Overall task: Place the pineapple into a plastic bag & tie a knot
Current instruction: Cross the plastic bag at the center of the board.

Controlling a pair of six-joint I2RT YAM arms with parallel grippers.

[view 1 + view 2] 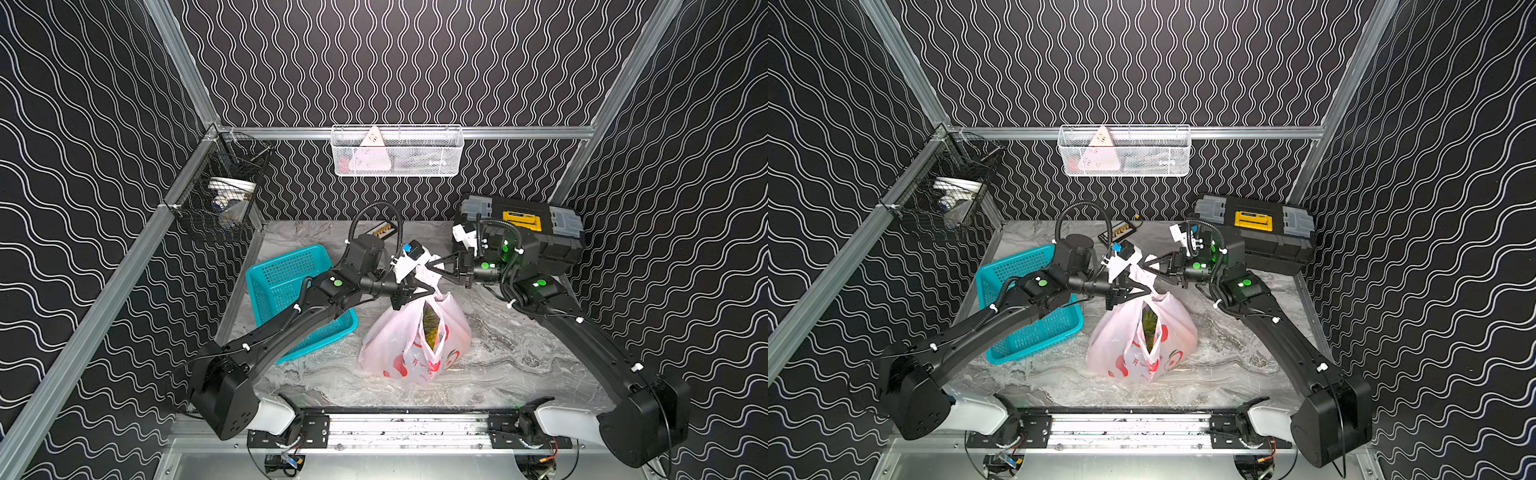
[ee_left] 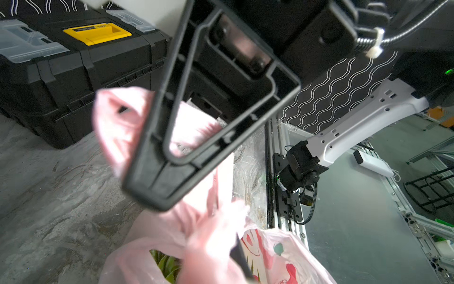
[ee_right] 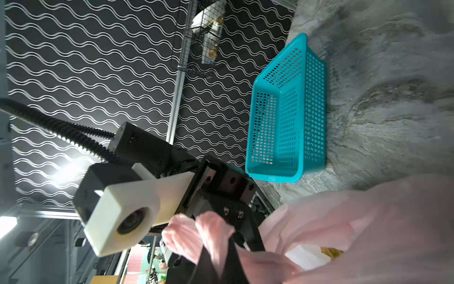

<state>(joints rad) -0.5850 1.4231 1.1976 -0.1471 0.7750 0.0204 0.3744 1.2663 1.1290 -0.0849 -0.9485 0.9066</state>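
Pink plastic bag [image 1: 395, 340] beneath the jaws, left jaws clamped on its bunched handles [image 1: 426, 276]; right jaws clamped there too

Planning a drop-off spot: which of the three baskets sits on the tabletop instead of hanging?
The teal perforated plastic basket stands on the grey marbled tabletop; the white wire-mesh basket and black wire basket hang from frame rails.

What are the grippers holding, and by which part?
The thin translucent pale-pink plastic bag, by its bunched loop handles at the top: left gripper and right gripper are both shut there.
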